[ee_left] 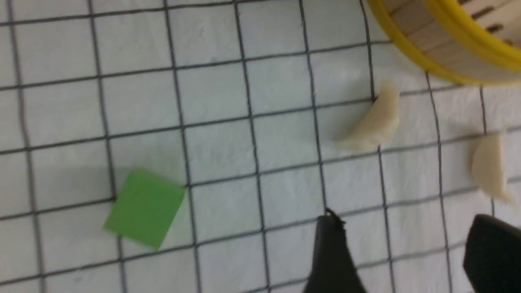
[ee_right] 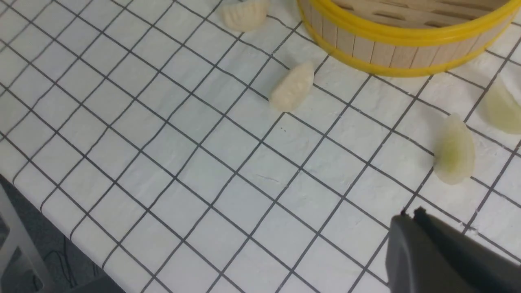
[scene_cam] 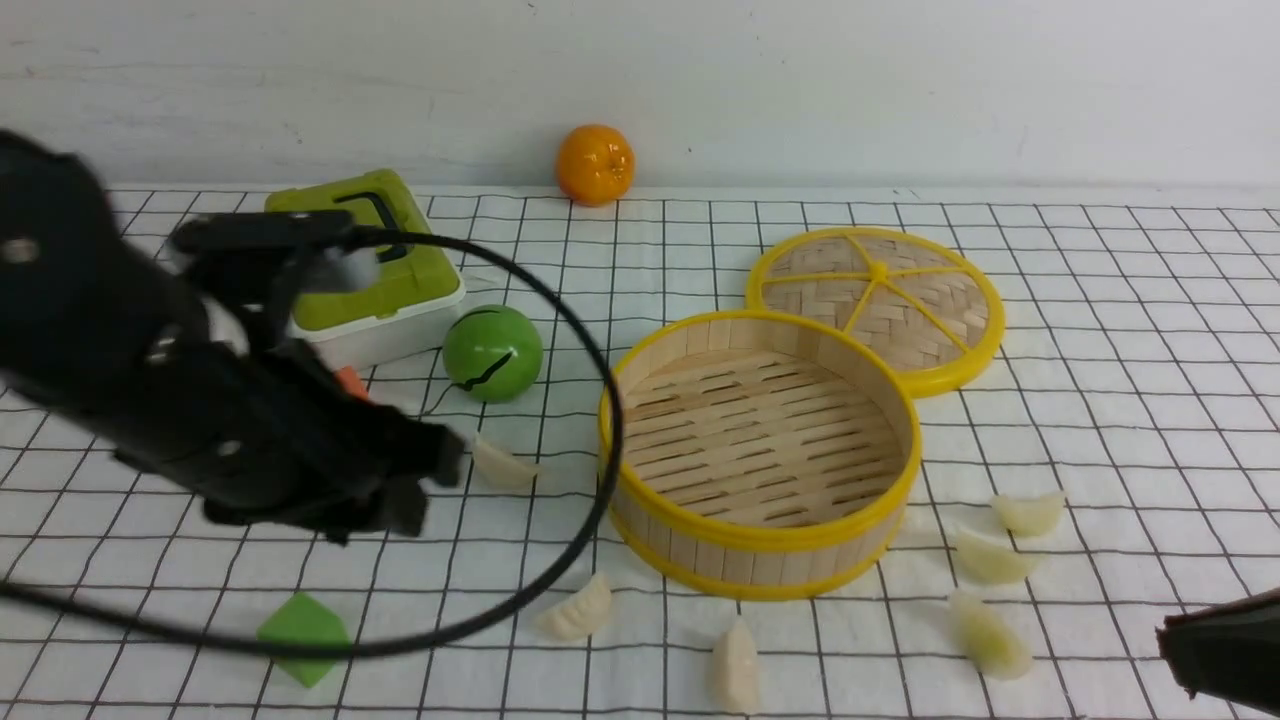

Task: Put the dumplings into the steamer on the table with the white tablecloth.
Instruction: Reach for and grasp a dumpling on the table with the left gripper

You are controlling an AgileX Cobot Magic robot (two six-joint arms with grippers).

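The worktop [scene_cam: 700, 230], under white gridded tablecloth [scene_cam: 1100, 430], bears a yellow-rimmed bamboo steamer [scene_cam: 760, 545], six pale crescent dumplings [scene_cam: 575, 610], perhaps an orange block [scene_cam: 352, 381].

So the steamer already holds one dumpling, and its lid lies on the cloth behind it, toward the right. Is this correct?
No. The steamer is empty: the front view shows only its bare slatted floor, and the six dumplings lie on the white tablecloth around it. The lid does lie behind it, toward the right.
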